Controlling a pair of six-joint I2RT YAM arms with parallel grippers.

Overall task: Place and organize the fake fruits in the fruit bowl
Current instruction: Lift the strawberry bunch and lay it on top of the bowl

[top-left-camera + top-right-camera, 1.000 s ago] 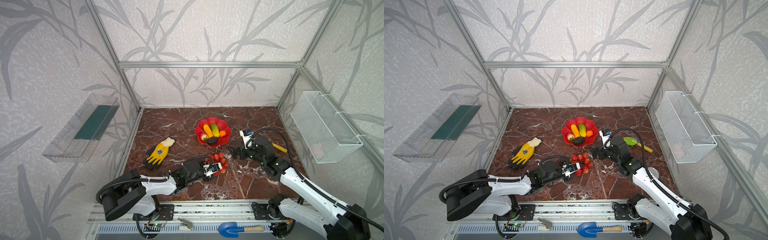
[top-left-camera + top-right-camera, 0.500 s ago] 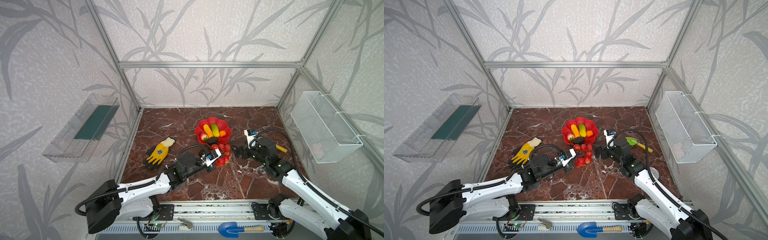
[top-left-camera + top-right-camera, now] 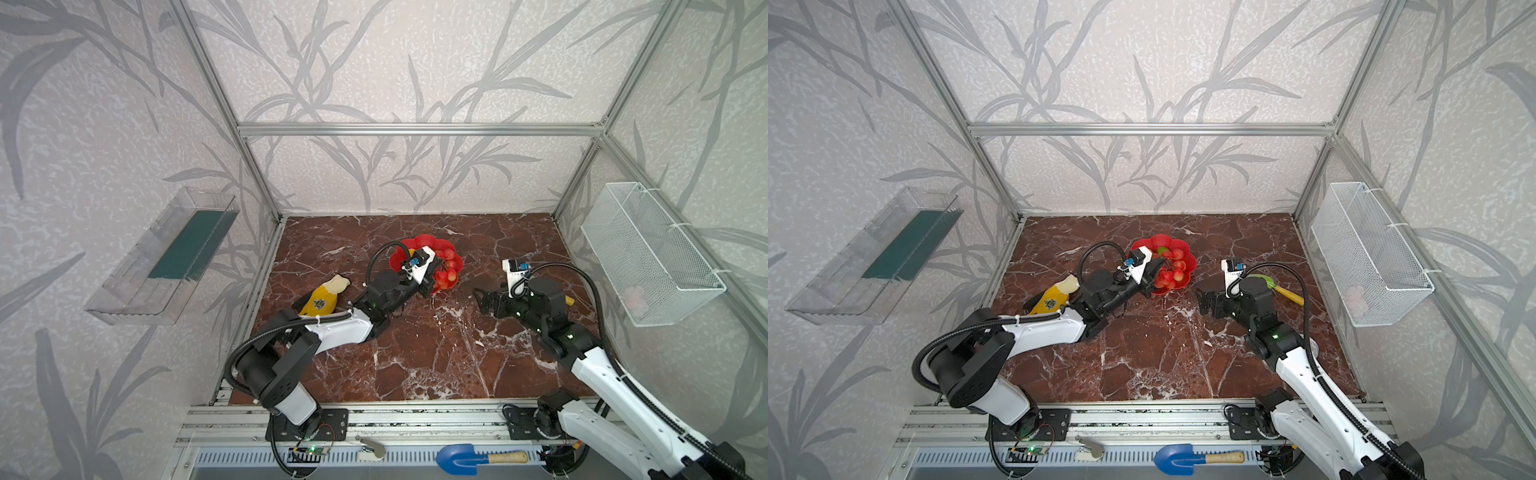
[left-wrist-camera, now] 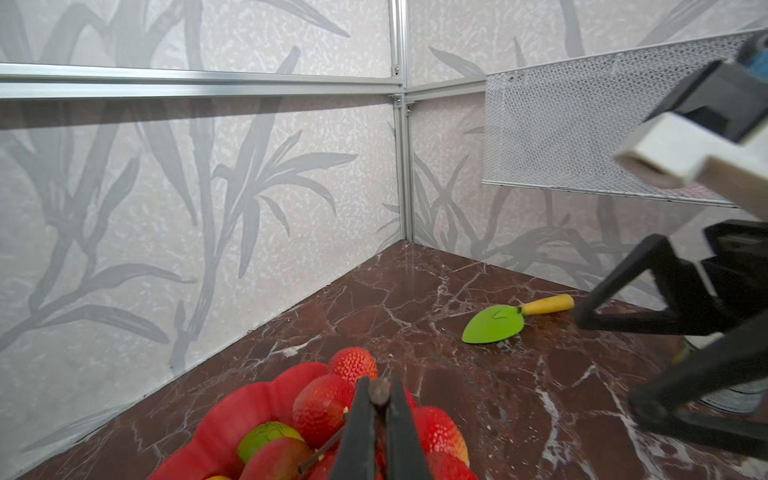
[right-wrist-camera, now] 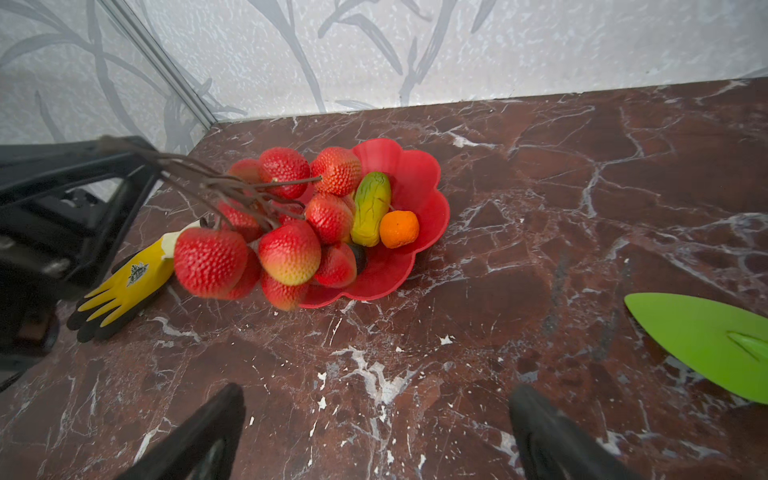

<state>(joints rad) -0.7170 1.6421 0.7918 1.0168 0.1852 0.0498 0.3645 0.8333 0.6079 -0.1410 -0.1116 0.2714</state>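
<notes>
My left gripper (image 4: 378, 395) is shut on the brown stem of the bunch of red lychees. The bunch hangs over the near rim of the red scalloped fruit bowl (image 5: 419, 174), seen in both top views (image 3: 446, 274) (image 3: 1171, 274). Inside the bowl lie the green-yellow cucumber (image 5: 371, 208), the small orange (image 5: 399, 228), the dark avocado (image 5: 359, 258) and the red-yellow peach (image 4: 274, 457). My right gripper (image 5: 374, 432) is open and empty, well above the marble to the right of the bowl (image 3: 419, 240).
A yellow-and-black glove (image 3: 322, 297) lies left of the bowl beside my left arm. The green toy shovel (image 4: 494, 322) lies behind my right wrist. A wire basket (image 3: 648, 253) hangs on the right wall and a clear tray (image 3: 166, 253) on the left wall.
My left gripper has carried the lychee bunch from the front middle of the table back to the bowl. The right gripper has hardly moved and stays open.
</notes>
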